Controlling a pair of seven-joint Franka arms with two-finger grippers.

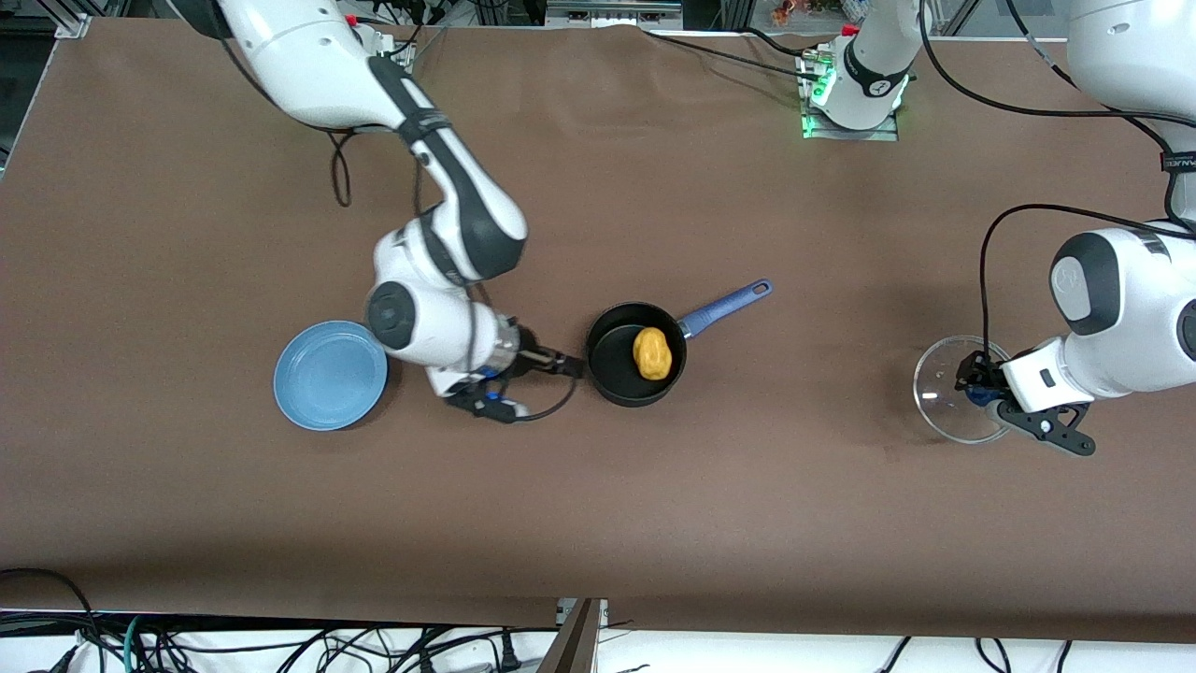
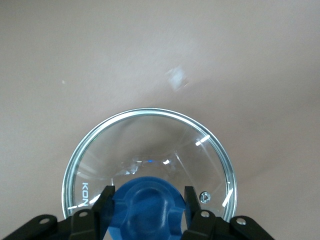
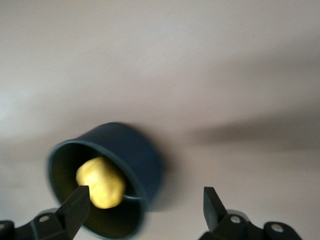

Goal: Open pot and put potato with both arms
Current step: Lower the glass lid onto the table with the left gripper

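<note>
The black pot (image 1: 603,374) stands uncovered mid-table, its blue handle (image 1: 729,304) pointing toward the left arm's end. The yellow-orange potato (image 1: 653,353) lies inside it. My right gripper (image 1: 563,364) is open and empty, close beside the pot's rim on the plate's side. In the right wrist view (image 3: 146,194) the pot (image 3: 135,145) and potato (image 3: 100,182) show just past the fingertips. My left gripper (image 1: 976,388) is shut on the blue knob (image 2: 147,210) of the glass lid (image 1: 944,397), above the table near the left arm's end. The lid (image 2: 150,145) fills the lower middle of the left wrist view.
A flat light-blue plate (image 1: 330,375) lies beside the right arm's wrist, toward the right arm's end of the table. The brown table cover (image 1: 747,514) is bare nearer the front camera. Cables hang along the table's front edge.
</note>
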